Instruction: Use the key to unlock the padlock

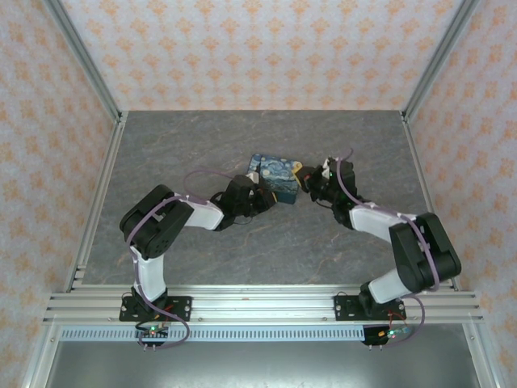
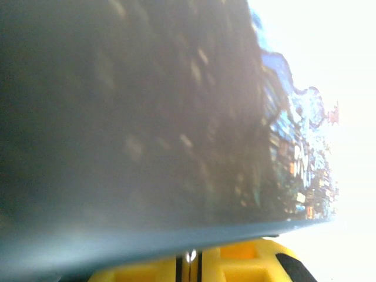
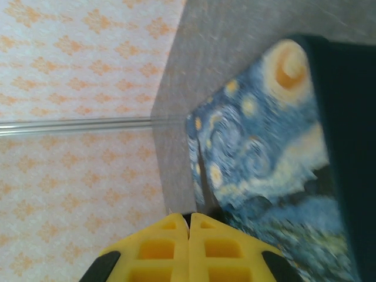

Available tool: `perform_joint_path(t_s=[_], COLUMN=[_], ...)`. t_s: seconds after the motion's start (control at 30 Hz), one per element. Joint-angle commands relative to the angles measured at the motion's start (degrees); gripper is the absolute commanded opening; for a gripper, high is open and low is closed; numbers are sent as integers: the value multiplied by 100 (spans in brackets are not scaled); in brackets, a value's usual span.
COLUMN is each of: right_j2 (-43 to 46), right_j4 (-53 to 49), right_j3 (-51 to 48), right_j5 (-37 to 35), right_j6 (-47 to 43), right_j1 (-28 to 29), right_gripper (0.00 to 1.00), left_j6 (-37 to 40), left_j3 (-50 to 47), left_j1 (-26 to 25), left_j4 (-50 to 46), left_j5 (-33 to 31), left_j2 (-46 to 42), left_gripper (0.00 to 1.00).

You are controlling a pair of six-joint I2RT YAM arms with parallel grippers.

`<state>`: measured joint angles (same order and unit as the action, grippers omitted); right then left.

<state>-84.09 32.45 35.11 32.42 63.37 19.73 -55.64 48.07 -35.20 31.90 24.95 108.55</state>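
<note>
Two robot arms converge on a box (image 1: 273,175), its body printed with a swirling blue-and-gold night sky, lying near the centre of the grey table (image 1: 242,133). The left hand (image 1: 263,192) meets it from about 8 o'clock and the right hand (image 1: 308,179) from about 3 o'clock, so the box is flanked on both sides. Seen from the left wrist, the yellow fingers (image 2: 235,267) are clenched on a thin pale sliver with a glint of metal, judged to be the key (image 2: 190,256). The box's dark face looms just above it at 12 o'clock, blurred by nearness, which suggests the key is being offered up to the padlock. Whether it has reached its slot cannot be told. Seen from the right wrist, that hand's fingers (image 3: 158,252) are pressed flat together, grasping nothing, with the printed body just beside their tips at 1 o'clock. This hand is moving quickly above the table, not bracing anything. Whether the padlock has opened cannot be told
</note>
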Motion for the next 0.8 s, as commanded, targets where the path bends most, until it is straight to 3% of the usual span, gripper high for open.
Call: perform_joint_path(t_s=[0.0, 0.47, 0.77], right_j2=[420, 1486, 1180], right_j4=[130, 397, 802], right_j3=[-509, -2047, -2150], right_j5=[27, -355, -548], right_j6=[-26, 267, 268], right_j1=[83, 575, 820], right_gripper=[0, 0, 0], left_j6=[-424, -1259, -1769], left_j3=[6, -199, -382], left_j1=[74, 185, 196], left_j4=[-188, 589, 1104], left_j5=[371, 265, 127], left_j2=[-203, -203, -281], left_gripper=[0, 0, 0])
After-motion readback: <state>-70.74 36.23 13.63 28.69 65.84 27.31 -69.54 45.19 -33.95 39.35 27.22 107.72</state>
